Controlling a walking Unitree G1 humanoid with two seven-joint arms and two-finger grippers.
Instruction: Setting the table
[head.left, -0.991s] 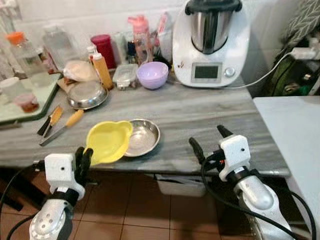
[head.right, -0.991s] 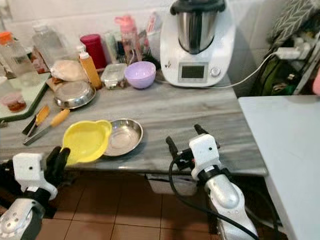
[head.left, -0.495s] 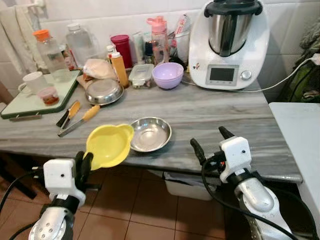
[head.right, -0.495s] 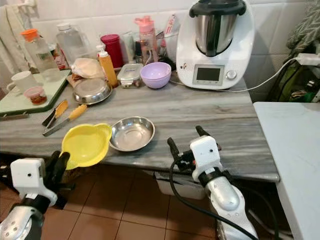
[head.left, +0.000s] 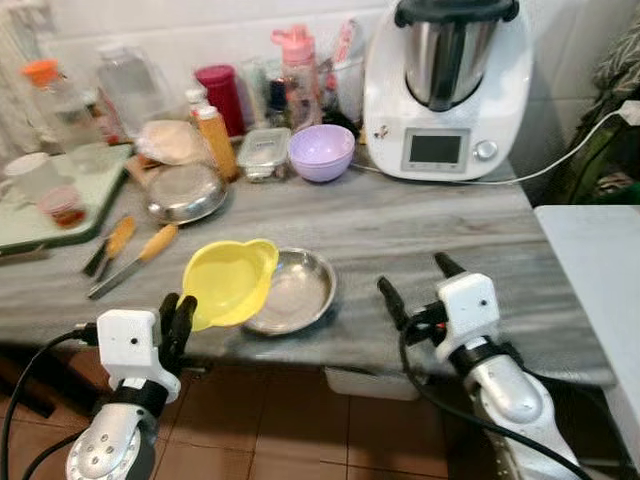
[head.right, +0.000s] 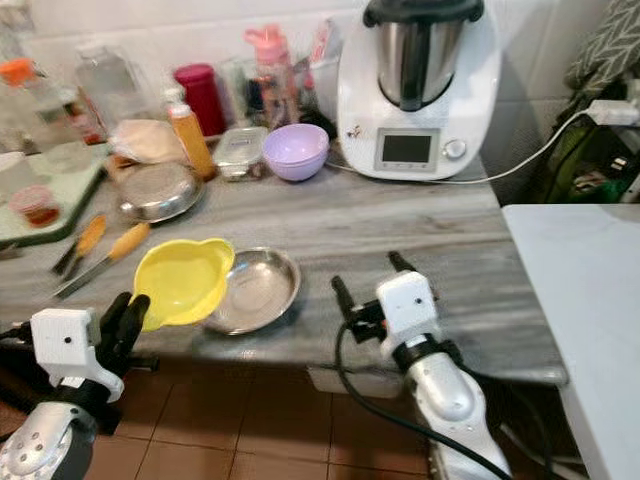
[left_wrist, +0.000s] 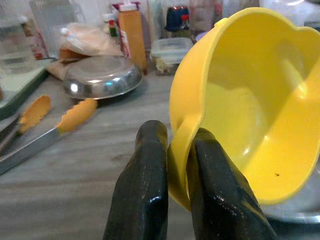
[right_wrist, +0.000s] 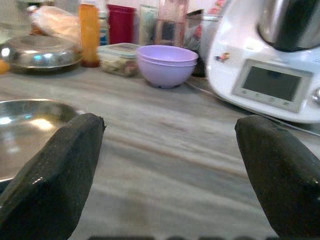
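The yellow bowl (head.left: 229, 281) is tilted above the front of the grey counter (head.left: 420, 225), its far rim overlapping the steel dish (head.left: 293, 292), with its tab handle pinched between the pressed-together fingers of the left gripper (left_wrist: 176, 187). The right gripper (head.left: 412, 281) hovers at the counter's front edge to the right of the dish, fingers spread wide and holding nothing. Behind stand a purple bowl (head.left: 321, 151), a white kitchen machine (head.left: 446, 95) and an orange squeeze bottle (head.left: 210, 137).
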